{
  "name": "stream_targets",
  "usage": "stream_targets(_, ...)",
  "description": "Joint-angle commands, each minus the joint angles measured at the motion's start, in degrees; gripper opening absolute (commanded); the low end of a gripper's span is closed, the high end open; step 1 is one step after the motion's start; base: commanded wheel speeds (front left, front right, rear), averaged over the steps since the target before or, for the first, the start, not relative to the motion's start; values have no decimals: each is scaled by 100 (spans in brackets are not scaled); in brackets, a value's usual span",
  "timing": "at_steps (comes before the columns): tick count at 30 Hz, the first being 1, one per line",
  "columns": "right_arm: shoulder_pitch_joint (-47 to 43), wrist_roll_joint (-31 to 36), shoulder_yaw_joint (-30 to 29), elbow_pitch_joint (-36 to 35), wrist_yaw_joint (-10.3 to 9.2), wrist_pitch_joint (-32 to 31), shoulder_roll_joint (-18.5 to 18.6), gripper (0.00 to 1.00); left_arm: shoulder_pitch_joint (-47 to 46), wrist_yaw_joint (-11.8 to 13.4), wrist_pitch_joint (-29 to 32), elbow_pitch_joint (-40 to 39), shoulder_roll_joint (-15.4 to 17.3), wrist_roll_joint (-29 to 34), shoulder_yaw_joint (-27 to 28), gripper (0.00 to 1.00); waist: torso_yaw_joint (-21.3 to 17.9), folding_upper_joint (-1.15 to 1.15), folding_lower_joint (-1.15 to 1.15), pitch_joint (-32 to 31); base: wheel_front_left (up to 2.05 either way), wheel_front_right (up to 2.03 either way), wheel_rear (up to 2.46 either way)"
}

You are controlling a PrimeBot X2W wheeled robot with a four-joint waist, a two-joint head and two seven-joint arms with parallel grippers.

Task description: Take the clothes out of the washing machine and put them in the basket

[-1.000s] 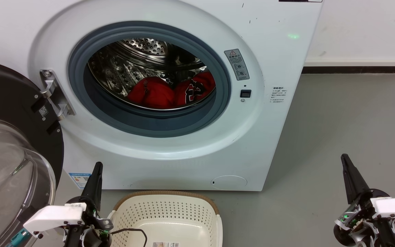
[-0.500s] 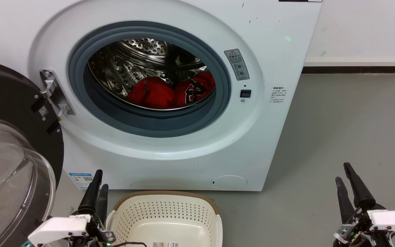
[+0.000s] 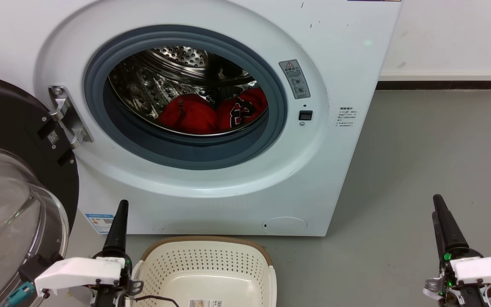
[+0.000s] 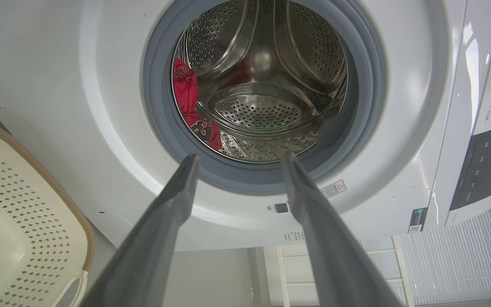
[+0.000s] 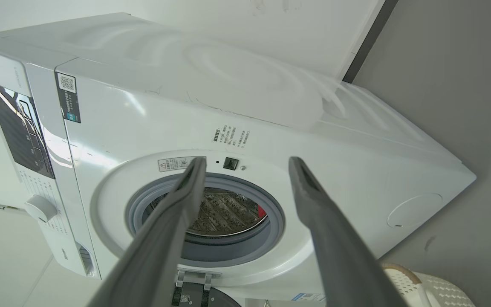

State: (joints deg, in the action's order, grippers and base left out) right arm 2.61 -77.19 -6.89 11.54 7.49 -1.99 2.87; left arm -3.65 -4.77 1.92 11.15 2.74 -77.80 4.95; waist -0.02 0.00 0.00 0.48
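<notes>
Unloading not yet begun: both red clothes [image 3: 211, 113] lie in the washing machine [image 3: 348, 64], basket [image 3: 205, 239] empty below — left gripper [image 4: 240, 158] and right gripper [image 5: 247, 160], jaws apart, likely must reach inside first.

basket [image 3: 205, 239] cut by bottom edge; door [image 3: 15, 128] cut at left; warning sticker [image 3: 294, 79] print unreadable

I read the head camera looking forward and down at the washing machine [image 3: 348, 64] front, near, basket [image 3: 205, 260] at bottom edge, left wrist camera rolled sideways, close to the porthole [image 4: 262, 98], right wrist camera rolled, farther back, all three sharing that porthole.
</notes>
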Motion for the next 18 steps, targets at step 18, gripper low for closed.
stream_targets(18,-205,2702,272,-894,1,462,9,100,78,390,-455,-629,12,2224,-392,100,3,0,0,23,0,0,0)
